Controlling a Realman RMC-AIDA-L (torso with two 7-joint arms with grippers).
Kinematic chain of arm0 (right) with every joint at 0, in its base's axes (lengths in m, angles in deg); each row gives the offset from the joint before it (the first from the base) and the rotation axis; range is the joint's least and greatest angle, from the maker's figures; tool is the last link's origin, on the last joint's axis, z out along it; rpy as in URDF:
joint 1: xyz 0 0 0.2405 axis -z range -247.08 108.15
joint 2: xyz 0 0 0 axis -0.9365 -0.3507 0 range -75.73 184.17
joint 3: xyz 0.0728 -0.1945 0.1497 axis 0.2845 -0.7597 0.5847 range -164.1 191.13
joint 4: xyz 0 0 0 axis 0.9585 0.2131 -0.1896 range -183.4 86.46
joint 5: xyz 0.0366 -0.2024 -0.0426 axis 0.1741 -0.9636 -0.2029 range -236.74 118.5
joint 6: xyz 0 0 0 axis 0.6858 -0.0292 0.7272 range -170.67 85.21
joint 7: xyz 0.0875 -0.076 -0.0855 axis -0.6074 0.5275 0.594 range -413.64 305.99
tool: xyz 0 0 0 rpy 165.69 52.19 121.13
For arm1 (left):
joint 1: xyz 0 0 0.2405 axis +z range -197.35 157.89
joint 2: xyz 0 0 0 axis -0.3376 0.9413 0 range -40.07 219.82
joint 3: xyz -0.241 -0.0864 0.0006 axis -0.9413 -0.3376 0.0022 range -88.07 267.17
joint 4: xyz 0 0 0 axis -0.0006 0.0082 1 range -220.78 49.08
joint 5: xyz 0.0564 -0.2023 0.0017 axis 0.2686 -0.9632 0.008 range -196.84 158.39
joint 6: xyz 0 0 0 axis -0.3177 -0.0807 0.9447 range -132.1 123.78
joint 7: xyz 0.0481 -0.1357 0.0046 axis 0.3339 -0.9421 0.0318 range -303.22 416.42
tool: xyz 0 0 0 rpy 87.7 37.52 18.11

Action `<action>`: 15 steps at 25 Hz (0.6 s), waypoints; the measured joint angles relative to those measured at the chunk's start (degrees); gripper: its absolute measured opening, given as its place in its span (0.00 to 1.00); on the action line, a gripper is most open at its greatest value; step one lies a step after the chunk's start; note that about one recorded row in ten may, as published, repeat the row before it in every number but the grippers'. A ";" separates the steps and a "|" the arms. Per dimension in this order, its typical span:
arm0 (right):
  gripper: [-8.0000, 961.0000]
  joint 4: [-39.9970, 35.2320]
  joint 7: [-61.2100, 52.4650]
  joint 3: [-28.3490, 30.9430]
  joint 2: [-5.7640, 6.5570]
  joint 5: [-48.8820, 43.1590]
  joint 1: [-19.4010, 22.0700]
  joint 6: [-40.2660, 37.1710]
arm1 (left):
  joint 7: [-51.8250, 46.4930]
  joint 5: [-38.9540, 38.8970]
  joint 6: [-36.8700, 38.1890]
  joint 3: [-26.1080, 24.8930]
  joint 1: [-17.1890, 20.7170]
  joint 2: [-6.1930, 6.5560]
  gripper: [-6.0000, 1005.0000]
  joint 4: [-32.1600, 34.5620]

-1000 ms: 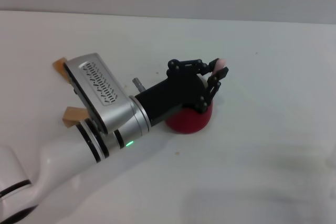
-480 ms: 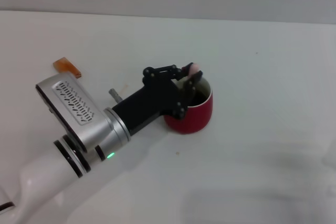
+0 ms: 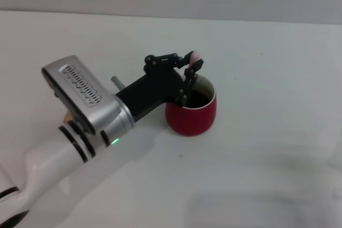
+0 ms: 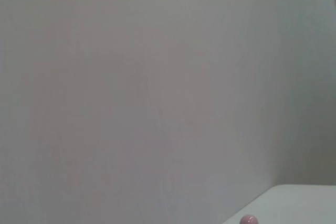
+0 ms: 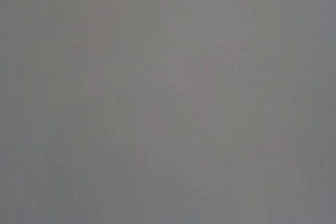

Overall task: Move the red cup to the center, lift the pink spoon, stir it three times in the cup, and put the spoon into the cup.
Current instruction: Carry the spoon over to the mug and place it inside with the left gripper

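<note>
The red cup [image 3: 192,117] stands upright on the white table near the middle of the head view, its white rim and dark inside showing. My left gripper [image 3: 191,73] hangs over the cup's near-left rim, shut on the pink spoon [image 3: 195,57]. Only the pale pink handle end shows above the fingers; the spoon's lower part goes down into the cup and is hidden. In the left wrist view the pink spoon's tip [image 4: 248,220] peeks in at the lower edge. My right gripper is out of view.
A tan wooden block [image 3: 68,117] peeks out from behind my left arm on the left side of the table. The white table [image 3: 278,78] stretches to the right and front of the cup. The right wrist view shows only plain grey.
My left arm has swung, carrying the spoon from the cup's right rim across to its left rim. The cup stayed in place. The orange block at the far left is now hidden behind the arm.
</note>
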 joint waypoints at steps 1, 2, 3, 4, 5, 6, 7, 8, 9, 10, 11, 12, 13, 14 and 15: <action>0.01 0.00 0.00 0.00 0.00 0.00 0.00 0.00 | -0.04 0.01 -0.07 0.06 -0.50 -0.08 0.15 0.00; 0.01 0.00 0.00 0.00 0.00 0.00 0.00 0.01 | -0.08 0.02 -0.14 0.18 -0.94 -0.16 0.15 -0.01; 0.01 0.00 0.00 0.00 0.00 0.00 0.00 0.03 | -0.11 0.02 -0.20 0.36 -1.38 -0.20 0.15 -0.16; 0.01 0.00 0.00 0.00 0.00 0.00 0.00 0.04 | -0.13 0.03 -0.27 0.48 -1.63 -0.23 0.15 -0.32; 0.01 0.00 0.00 0.00 0.00 0.00 0.00 0.05 | -0.13 0.08 -0.35 0.66 -1.90 -0.29 0.15 -0.56; 0.01 0.00 0.00 0.00 0.00 0.00 0.00 0.07 | -0.15 0.09 -0.42 0.95 -2.07 -0.32 0.15 -0.94; 0.01 0.00 0.00 0.00 0.00 0.00 0.00 0.08 | -0.18 0.08 -0.45 1.22 -2.16 -0.33 0.15 -1.24; 0.01 0.00 0.00 0.00 0.00 0.00 0.00 0.09 | -0.22 0.09 -0.45 1.65 -2.20 -0.34 0.15 -1.65; 0.01 0.00 0.00 0.00 0.00 0.00 0.00 0.09 | -0.28 0.09 -0.46 2.00 -2.18 -0.34 0.15 -2.01; 0.01 0.00 0.00 0.00 0.00 0.00 0.00 0.14 | -0.35 0.09 -0.46 2.43 -2.09 -0.35 0.15 -2.43; 0.01 0.00 0.00 0.00 0.00 0.00 0.00 0.26 | -0.37 0.09 -0.47 2.70 -1.94 -0.35 0.15 -2.67; 0.01 0.00 0.00 0.00 0.00 0.00 0.00 0.36 | -0.39 0.07 -0.47 3.09 -1.71 -0.35 0.15 -2.91; 0.01 0.00 0.00 0.00 0.00 0.00 0.00 0.46 | -0.41 0.08 -0.47 3.43 -1.44 -0.35 0.15 -3.03; 0.01 0.00 0.00 0.00 0.00 0.00 0.00 0.53 | -0.42 0.05 -0.37 3.76 -1.10 -0.34 0.15 -3.22; 0.01 0.00 0.00 0.00 0.00 0.00 0.00 0.56 | -0.40 0.06 -0.25 4.12 -0.55 -0.30 0.15 -3.45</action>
